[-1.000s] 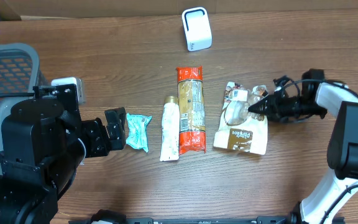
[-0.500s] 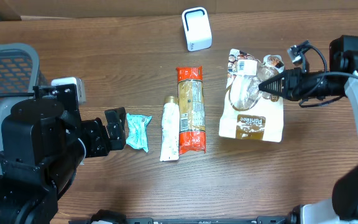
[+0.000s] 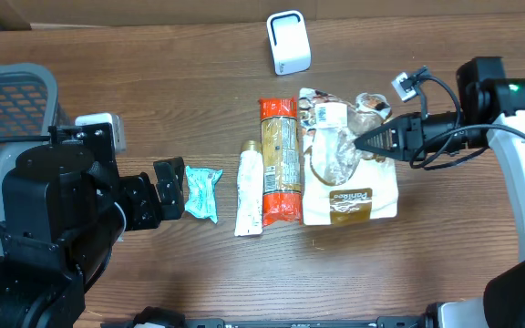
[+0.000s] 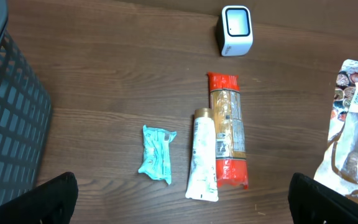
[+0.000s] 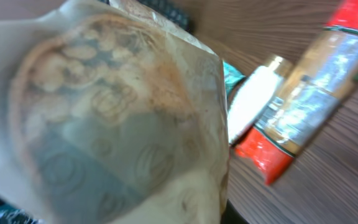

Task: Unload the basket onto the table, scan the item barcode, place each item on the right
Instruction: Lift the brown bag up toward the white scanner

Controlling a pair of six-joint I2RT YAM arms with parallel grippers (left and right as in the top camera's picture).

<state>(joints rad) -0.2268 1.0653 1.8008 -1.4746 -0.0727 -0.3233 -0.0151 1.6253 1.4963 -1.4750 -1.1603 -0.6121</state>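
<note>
My right gripper (image 3: 366, 143) is shut on a tan paper bag of pastries (image 3: 349, 178) with a clear window, pinching it near the top. The bag hangs just right of the orange packet (image 3: 280, 160), with its white barcode label (image 3: 323, 113) facing up. In the right wrist view the bag (image 5: 104, 112) fills most of the frame and hides my fingers. The white scanner (image 3: 289, 42) stands at the back of the table, apart from the bag. My left gripper (image 3: 169, 187) is open beside a teal packet (image 3: 202, 192), with nothing between its fingers (image 4: 53, 200).
A white tube (image 3: 250, 192) lies between the teal packet and the orange packet. A grey mesh basket (image 3: 7, 100) stands at the far left, with a small white box (image 3: 108, 128) by it. A cardboard wall runs along the back edge.
My right gripper has lifted the bag from the table beside the orange packet. The left arm has not moved.
</note>
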